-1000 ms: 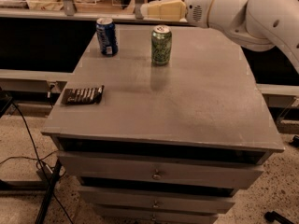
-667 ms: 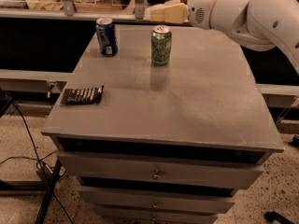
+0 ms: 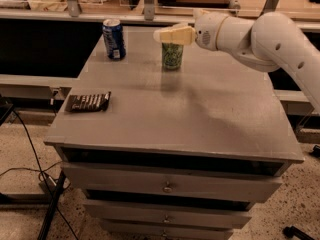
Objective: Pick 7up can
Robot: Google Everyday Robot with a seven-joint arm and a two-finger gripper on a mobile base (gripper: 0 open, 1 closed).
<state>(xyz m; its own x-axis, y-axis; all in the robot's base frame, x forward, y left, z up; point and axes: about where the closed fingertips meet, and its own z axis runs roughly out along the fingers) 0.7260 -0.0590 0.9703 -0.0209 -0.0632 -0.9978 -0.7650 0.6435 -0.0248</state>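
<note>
The 7up can (image 3: 172, 57), green with pale mottled markings, stands upright toward the back of the grey table top (image 3: 200, 109), near the middle. My gripper (image 3: 160, 35), pale yellow at the end of the white arm (image 3: 260, 36), reaches in from the right and points left. It hangs level with the can's top and hides the can's rim from view. Whether it touches the can cannot be told.
A blue can (image 3: 114, 38) stands upright at the back left of the table. A dark snack bar packet (image 3: 89, 102) lies flat near the left edge. Drawers (image 3: 167, 186) sit below the table top, and a counter with metal posts runs behind it.
The gripper has come down from above the green can to the level of its top, now covering the rim. The cans and the packet have not moved.
</note>
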